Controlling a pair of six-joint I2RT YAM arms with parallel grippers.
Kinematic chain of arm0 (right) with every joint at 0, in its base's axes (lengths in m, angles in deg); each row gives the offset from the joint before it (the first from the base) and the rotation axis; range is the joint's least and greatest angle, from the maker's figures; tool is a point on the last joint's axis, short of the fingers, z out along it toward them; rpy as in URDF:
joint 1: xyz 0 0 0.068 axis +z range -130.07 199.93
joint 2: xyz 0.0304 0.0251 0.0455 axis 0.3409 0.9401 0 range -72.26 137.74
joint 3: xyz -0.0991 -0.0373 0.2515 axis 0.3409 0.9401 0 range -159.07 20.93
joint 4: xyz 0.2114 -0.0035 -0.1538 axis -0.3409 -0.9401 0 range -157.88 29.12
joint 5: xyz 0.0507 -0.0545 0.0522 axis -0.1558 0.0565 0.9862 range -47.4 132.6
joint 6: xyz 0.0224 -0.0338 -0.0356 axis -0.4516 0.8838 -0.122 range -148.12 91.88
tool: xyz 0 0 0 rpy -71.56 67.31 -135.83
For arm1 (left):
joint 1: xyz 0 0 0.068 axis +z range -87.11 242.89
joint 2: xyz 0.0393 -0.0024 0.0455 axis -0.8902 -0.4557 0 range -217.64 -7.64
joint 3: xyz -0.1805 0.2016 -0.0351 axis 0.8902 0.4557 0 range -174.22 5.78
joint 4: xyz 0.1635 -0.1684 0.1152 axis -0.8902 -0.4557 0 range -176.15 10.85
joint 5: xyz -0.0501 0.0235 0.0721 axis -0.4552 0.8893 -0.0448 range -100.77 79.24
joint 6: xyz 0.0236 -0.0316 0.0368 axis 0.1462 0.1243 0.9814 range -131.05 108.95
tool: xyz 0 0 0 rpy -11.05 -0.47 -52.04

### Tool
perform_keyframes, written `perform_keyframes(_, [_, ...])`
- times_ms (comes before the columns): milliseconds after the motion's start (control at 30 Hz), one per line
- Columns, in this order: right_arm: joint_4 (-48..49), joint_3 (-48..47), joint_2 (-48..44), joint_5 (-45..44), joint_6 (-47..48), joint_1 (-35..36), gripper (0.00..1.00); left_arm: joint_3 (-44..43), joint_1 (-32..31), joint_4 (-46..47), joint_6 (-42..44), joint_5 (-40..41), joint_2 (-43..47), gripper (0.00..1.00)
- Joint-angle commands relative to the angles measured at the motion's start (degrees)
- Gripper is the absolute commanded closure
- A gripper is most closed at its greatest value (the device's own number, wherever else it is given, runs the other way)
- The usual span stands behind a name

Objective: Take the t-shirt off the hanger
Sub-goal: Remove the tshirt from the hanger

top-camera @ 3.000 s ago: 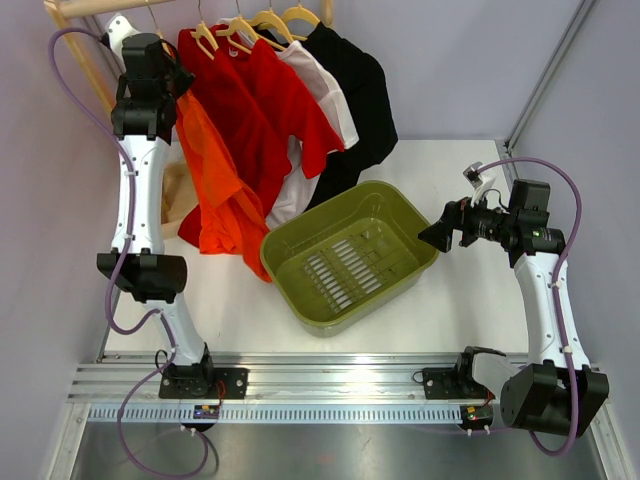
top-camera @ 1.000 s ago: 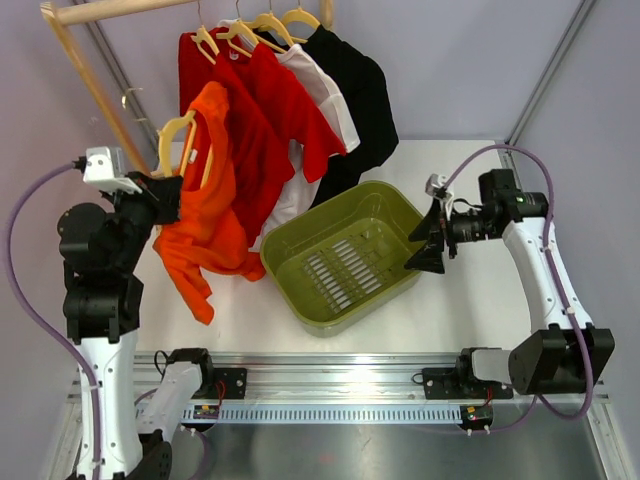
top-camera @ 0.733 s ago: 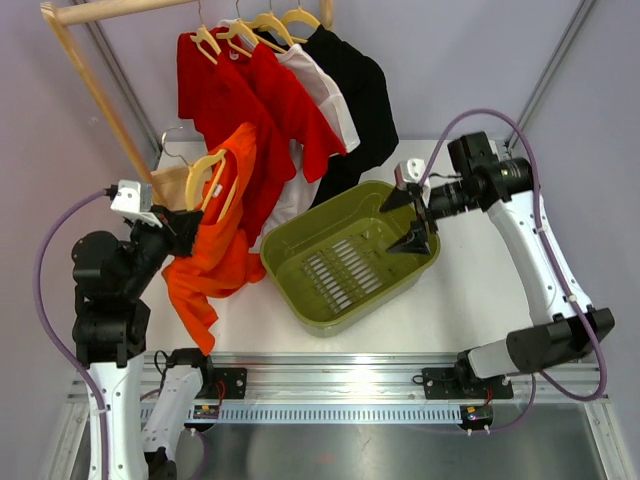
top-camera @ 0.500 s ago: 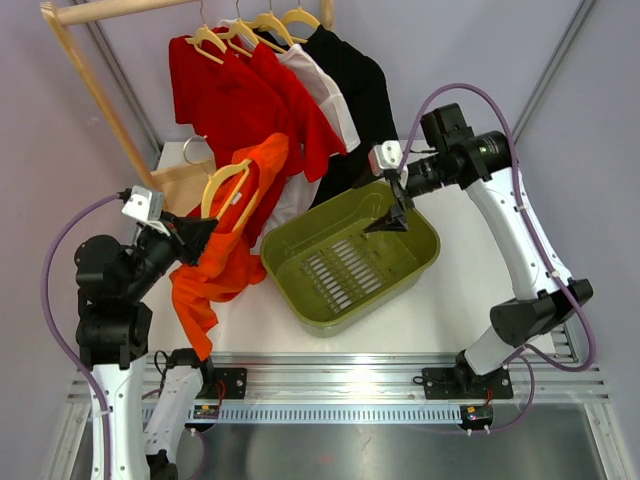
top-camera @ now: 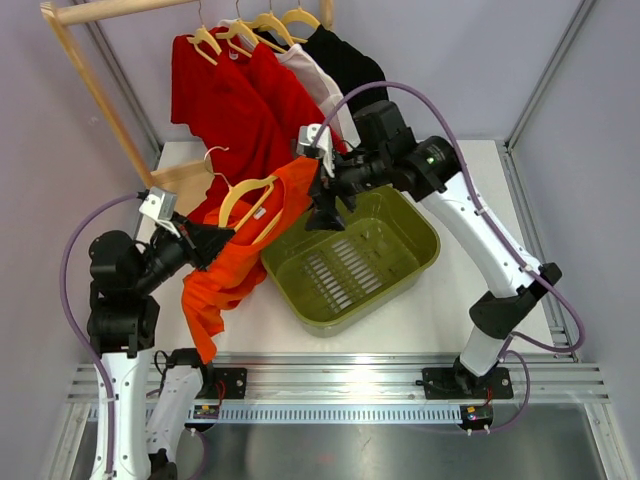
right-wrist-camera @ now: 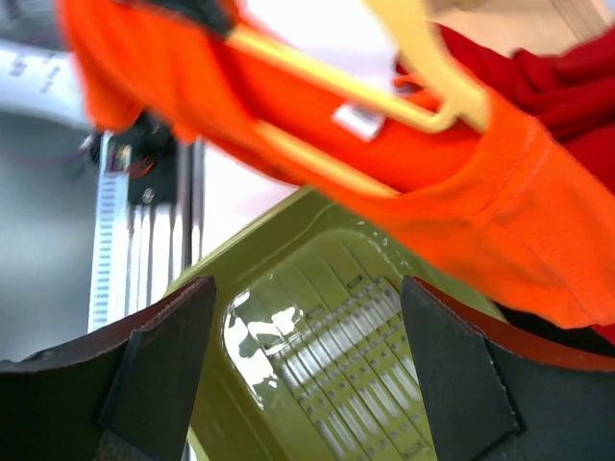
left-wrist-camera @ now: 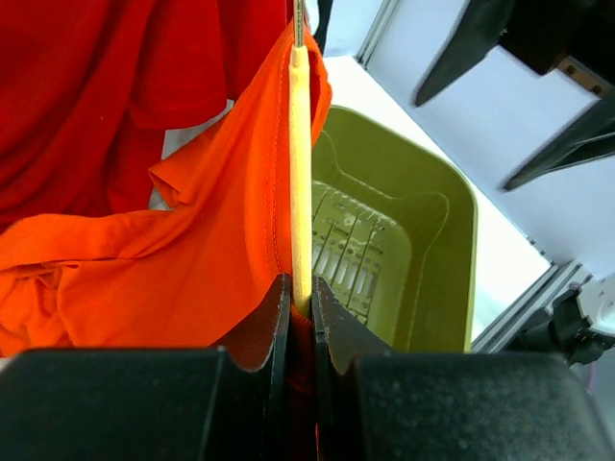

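The left end effector [top-camera: 203, 241] [left-wrist-camera: 301, 291] is clamped on one end of the yellow hanger [top-camera: 247, 194] [left-wrist-camera: 301, 144], pinching orange cloth with it. The orange t-shirt [top-camera: 222, 288] [left-wrist-camera: 183, 259] is on the hanger, held tilted beside the green bin [top-camera: 418, 256] [right-wrist-camera: 274, 235], its hem trailing toward the counter [top-camera: 450, 310]. The right end effector [top-camera: 325, 207] [right-wrist-camera: 307, 288] hangs above the bin's far rim, just beside the shirt's shoulder, its fingers [right-wrist-camera: 163, 365] spread apart and gripping nothing.
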Motion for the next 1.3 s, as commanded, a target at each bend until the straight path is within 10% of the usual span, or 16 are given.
perform_keyframes(0, [12.72,-0.75,1.19,-18.25,-19.99,3.38,0.15,1.17,-0.02,7.85,-6.35,1.47,2.31,1.0])
perform_keyframes(133, [11.26,-5.13,3.74,-15.85,-16.52,4.7,0.09,1.71,0.07,7.07,-7.23,0.87,2.14,1.0])
perform_keyframes(267, [-3.22,-16.55,7.52,-3.72,6.23,4.79,0.01,2.85,-0.02,6.1,-5.22,-2.2,2.49,1.0])
perform_keyframes(567, [3.94,-9.01,6.38,-0.35,17.6,4.79,0.01,3.03,-0.02,3.55,-2.49,-7.31,2.4,1.0])
perform_keyframes(867, [22.38,-1.22,4.81,-17.29,-10.41,4.79,0.31,1.18,0.07,0.82,-3.18,0.77,3.1,1.0])
perform_keyframes(1267, [26.0,1.27,5.76,-29.26,-24.31,7.6,0.3,1.0,0.07,2.49,-10.65,6.14,5.12,1.0])
